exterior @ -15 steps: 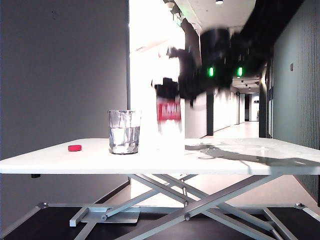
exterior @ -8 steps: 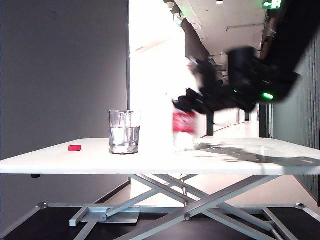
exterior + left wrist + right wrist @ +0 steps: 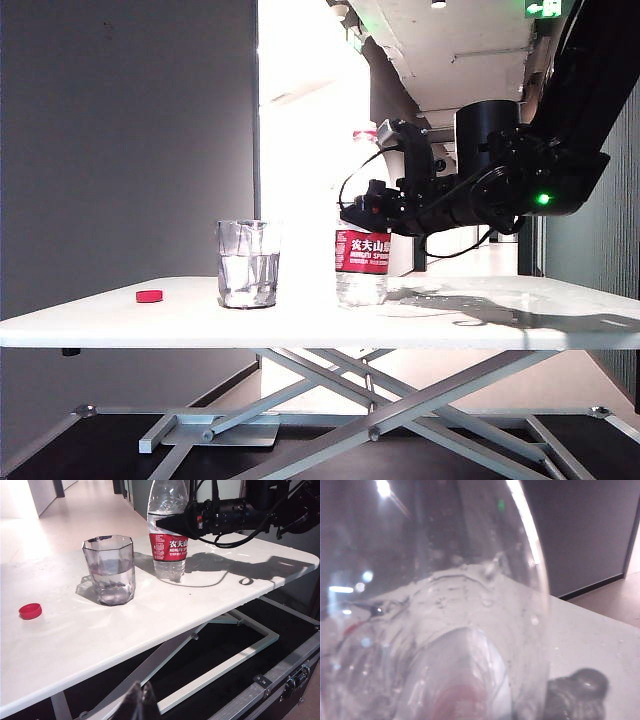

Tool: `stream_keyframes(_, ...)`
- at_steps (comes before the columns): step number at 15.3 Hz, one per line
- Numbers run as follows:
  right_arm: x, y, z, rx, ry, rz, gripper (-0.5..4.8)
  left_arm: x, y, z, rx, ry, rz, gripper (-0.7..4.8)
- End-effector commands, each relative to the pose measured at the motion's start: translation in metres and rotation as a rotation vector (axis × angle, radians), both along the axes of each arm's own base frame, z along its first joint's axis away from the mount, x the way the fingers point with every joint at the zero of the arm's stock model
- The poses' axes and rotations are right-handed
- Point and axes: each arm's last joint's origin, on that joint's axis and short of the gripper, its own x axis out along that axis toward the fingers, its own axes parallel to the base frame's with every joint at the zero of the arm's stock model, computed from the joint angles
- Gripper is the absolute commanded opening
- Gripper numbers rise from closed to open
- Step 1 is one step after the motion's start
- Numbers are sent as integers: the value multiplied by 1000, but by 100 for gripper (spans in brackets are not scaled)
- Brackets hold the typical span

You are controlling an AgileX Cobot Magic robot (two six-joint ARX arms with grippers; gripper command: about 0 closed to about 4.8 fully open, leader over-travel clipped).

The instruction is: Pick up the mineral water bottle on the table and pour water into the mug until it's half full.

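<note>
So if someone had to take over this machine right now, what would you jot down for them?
Right gripper: closed on the mineral water bottle above its label; the bottle stands upright on the table.
Left gripper: parked low at the near table edge, holding nothing; it is shut.
Mug: left of the bottle, apart from it, water roughly to the middle.
Red cap: off the bottle, lying further left.
Done: the pour appears finished and the bottle is set down.
Left: release the bottle, draw the right arm clear.
</note>
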Motion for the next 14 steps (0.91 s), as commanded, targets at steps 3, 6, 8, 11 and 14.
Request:
stream_keyframes(3, -2, 1, 0, -66, 19, 55, 248, 0, 0, 1, 5, -9, -7, -5)
stream_keyframes(6, -2, 1, -2, -79, 28, 88, 431, 0, 0, 1, 5, -9, -7, -5)
stream_keyframes(8, -3, 1, -2, -79, 32, 90, 479, 0, 0, 1, 5, -7, -7, -5)
stream_keyframes(11, -2, -6, 0, -77, 42, 101, 479, 0, 0, 0, 5, 1, -7, -5)
stream_keyframes(14, -3, -19, 12, -83, 83, 98, 479, 0, 0, 0, 5, 3, -7, -5)
